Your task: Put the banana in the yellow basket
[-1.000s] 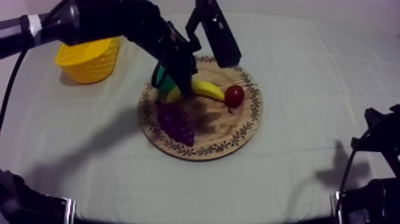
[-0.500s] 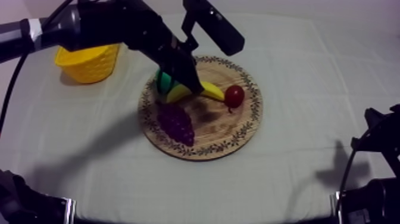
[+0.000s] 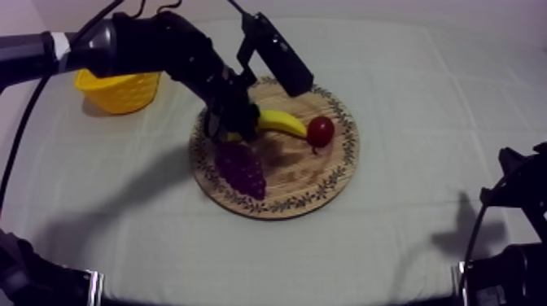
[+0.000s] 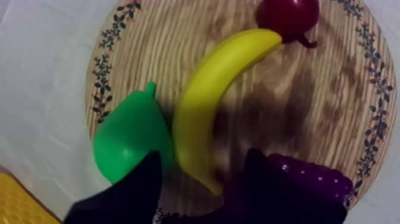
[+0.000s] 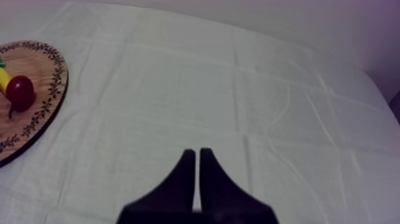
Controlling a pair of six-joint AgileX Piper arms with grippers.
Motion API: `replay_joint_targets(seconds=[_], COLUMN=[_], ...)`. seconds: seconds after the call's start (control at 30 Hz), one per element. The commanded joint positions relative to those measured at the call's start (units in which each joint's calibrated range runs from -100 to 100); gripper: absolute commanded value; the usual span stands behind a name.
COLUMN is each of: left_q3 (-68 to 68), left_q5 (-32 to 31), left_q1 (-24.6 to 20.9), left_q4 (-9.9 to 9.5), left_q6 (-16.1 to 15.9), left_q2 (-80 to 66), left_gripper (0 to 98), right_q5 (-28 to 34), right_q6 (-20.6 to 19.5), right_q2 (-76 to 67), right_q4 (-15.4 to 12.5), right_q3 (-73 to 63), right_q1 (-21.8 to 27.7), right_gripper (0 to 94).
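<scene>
The yellow banana (image 4: 214,101) lies across the round wooden board (image 4: 333,101), between a green pear (image 4: 128,140) and purple grapes (image 4: 309,182). A small red fruit (image 4: 288,15) sits at its far tip. My left gripper (image 4: 202,173) is open, one finger (image 4: 149,182) against the pear's side, the other beside the grapes, the banana's near end between them. From above, the left gripper (image 3: 234,126) is low over the banana's (image 3: 282,123) left end on the board (image 3: 317,183). My right gripper (image 5: 197,164) is shut on nothing over bare cloth.
The yellow basket (image 3: 120,88) stands at the back left of the table, beyond the board. Grapes (image 3: 241,168) and the small red fruit (image 3: 320,130) flank the banana. My right arm (image 3: 513,203) rests low at the right edge.
My left gripper has come down onto the banana's left end and its fingers have parted. The arm now covers the pear in the top view. The right arm has not moved.
</scene>
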Motion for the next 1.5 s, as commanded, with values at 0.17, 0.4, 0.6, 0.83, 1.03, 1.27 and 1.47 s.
replay_joint_targets(seconds=[0.17,0.4,0.6,0.83,1.03,1.27,1.47], left_q3=[1.5,0.9,-2.5,-7.6,-9.6,-10.7,-11.8], left_q5=[-1.8,-2.8,-1.5,0.3,0.8,0.7,0.7], left_q1=[0.9,2.8,4.0,4.5,4.2,3.3,2.6], left_q4=[0.27,0.08,-0.15,-0.31,-0.35,-0.34,-0.13], left_q6=[-2.5,-3.4,-3.4,-3.2,-3.1,-3.2,-3.4], left_q2=[0.2,1.2,3.0,6.1,8.7,10.6,12.5], left_gripper=[72.3,69.5,66.4,63.4,63.6,63.7,63.0], right_q5=[0.0,0.0,0.0,0.0,0.0,0.0,0.0], right_q6=[0.0,0.0,0.0,0.0,0.0,0.0,0.0], right_q2=[0.0,0.0,0.0,0.0,0.0,0.0,0.0], right_q4=[0.0,0.0,0.0,0.0,0.0,0.0,0.0], right_q3=[0.0,0.0,0.0,0.0,0.0,0.0,0.0], right_q1=[0.0,0.0,0.0,0.0,0.0,0.0,0.0], right_gripper=[0.3,0.3,0.3,0.3,0.3,0.3,0.3])
